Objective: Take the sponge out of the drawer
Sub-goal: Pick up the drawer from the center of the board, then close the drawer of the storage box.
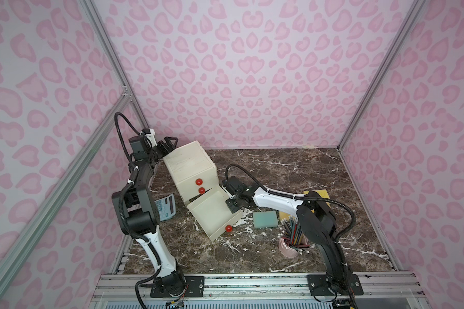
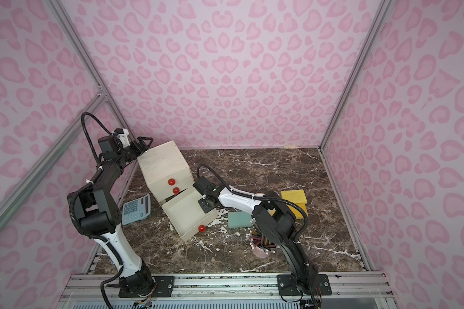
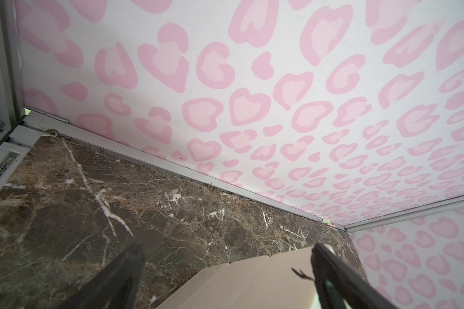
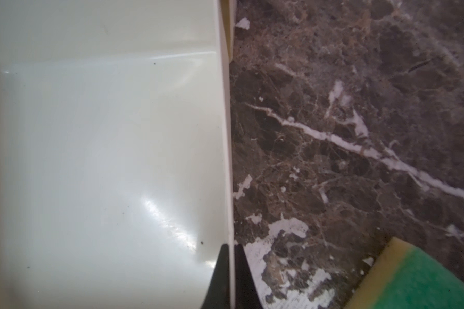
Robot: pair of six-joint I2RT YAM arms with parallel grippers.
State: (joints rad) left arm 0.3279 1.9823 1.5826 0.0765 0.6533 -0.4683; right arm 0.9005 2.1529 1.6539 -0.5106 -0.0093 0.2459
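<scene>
Already, the sponge (image 1: pixel 265 219) is pictured on the table (image 1: pixel 306 171) beside the drawer (image 1: pixel 212 214), its wall clamped in the right gripper's (image 4: pixel 231 270) jaws; the left gripper's (image 1: pixel 169 142) jaws are spread.

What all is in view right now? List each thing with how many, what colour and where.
table: one, dark brown marble, under everything
drawer unit: one, cream, back left of the table
knobs: three, red, one on each drawer front
bottom drawer: one, cream, pulled out, nothing inside
green sponge: one, green top over yellow, on the table beside the open drawer
yellow sponge: one, yellow, right of centre, partly behind the right arm
calculator: one, blue-grey, left of the drawer unit
cup: one, pink, front right
pencils: a bunch, mixed colours, in the cup
left end effector: one, black, open, at the unit's top back corner
right end effector: one, black, shut on the bottom drawer's side wall
</scene>
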